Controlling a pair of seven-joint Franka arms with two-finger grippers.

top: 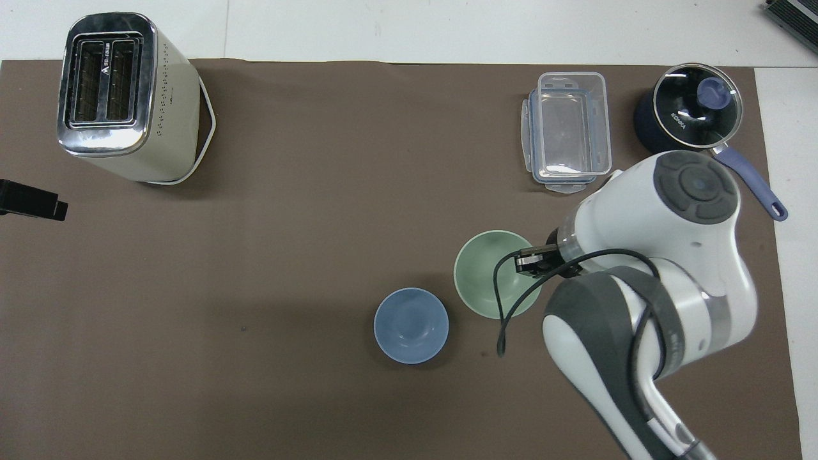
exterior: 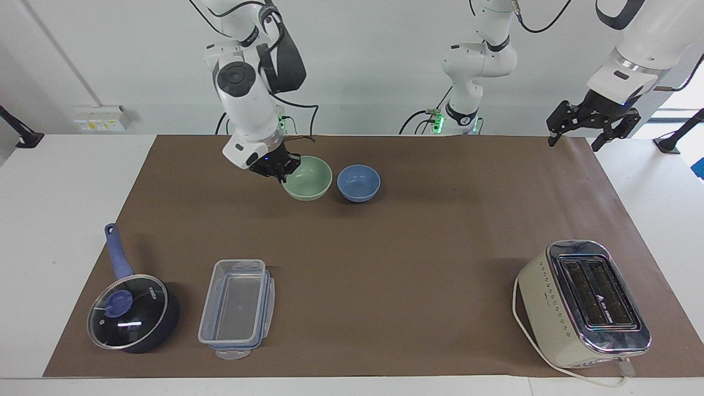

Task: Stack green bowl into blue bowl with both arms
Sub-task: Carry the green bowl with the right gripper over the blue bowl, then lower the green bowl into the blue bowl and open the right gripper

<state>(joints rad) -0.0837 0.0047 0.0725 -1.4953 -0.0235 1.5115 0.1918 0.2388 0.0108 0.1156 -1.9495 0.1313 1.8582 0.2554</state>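
My right gripper is shut on the rim of the pale green bowl and holds it well above the brown mat, close beside the blue bowl on the side toward the right arm's end. In the overhead view the green bowl shows with the right gripper at its rim, and the blue bowl stands empty on the mat. My left gripper waits open and empty, raised over the mat's corner at the left arm's end; its tip shows in the overhead view.
A cream toaster stands at the left arm's end, farthest from the robots. A clear plastic container and a dark blue glass-lidded saucepan stand at the right arm's end, farther from the robots than the bowls.
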